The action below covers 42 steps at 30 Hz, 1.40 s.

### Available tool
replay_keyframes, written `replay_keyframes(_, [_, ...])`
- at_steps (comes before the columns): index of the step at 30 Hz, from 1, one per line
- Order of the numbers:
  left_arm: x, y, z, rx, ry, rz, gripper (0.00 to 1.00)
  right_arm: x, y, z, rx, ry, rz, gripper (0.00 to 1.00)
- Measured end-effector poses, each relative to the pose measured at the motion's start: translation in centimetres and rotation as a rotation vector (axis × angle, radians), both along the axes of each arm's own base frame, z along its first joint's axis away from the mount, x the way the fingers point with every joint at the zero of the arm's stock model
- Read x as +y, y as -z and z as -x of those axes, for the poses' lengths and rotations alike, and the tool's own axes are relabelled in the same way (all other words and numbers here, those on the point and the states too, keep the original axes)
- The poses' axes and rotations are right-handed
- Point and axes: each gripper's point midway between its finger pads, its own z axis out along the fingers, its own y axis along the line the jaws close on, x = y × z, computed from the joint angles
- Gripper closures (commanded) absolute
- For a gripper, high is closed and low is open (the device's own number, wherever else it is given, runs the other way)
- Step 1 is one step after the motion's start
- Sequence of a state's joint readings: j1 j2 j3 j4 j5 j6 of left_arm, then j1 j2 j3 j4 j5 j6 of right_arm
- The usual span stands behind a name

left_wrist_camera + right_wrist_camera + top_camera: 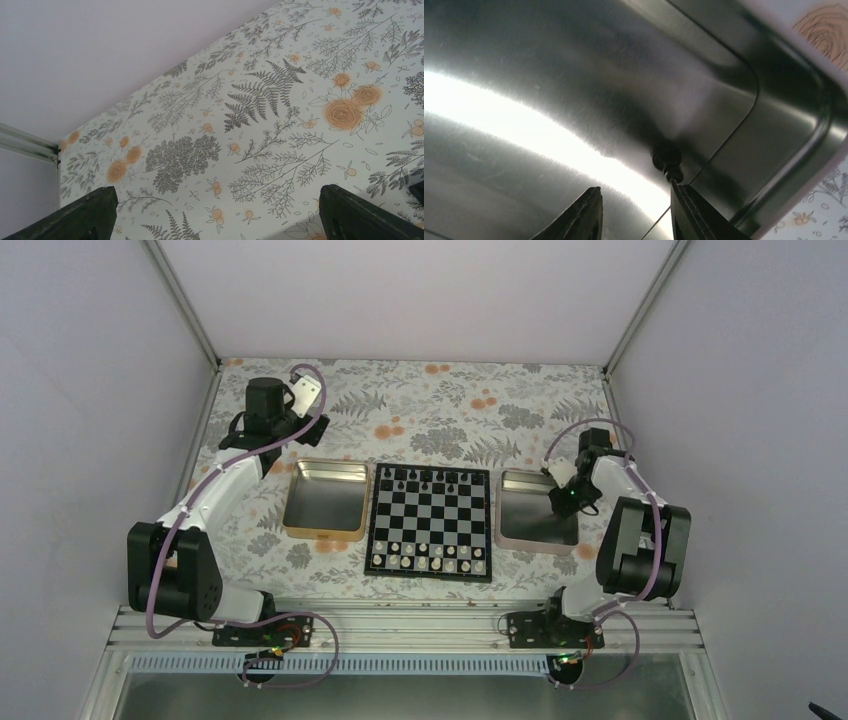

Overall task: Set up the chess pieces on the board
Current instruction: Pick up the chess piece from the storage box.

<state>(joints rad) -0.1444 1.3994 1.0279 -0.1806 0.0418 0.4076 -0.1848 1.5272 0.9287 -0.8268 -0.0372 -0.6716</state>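
Adjoining chess piece (667,159), right tool (635,188) part-open

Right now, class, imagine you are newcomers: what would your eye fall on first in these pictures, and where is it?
The board, dead centre in the top view, stands out, with black chess pieces along its far edge and pale pieces along its near edge. Then the right fingers, apart, inside the silver tray on the board's right, next to one lone black piece. A gold tray lies on the board's left.

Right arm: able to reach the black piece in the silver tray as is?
Probably yes: right hand is open low over the silver tray, black piece just ahead of it, nothing between. Tray wall close by.
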Motion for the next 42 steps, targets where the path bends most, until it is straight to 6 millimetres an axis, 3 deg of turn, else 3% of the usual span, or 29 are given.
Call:
replay_keyframes(7, [0.0,0.1,0.0,0.003,0.000,0.000,0.00,-0.5,0.3,-2.0,-0.028,-0.009,0.012,0.64])
replay_keyframes(21, [-0.1,0.1,0.1,0.003,0.008,0.004,0.00,0.0,0.1,-2.7,-0.016,-0.070,0.086,0.64])
replay_keyframes(28, [-0.3,0.2,0.1,0.005,0.013,0.007,0.00,0.6,0.3,-2.4,0.010,-0.097,0.111,0.64])
replay_keyframes(42, [-0.3,0.3,0.2,0.009,0.017,0.009,0.00,-0.7,0.8,-2.0,0.048,-0.090,0.187,0.63])
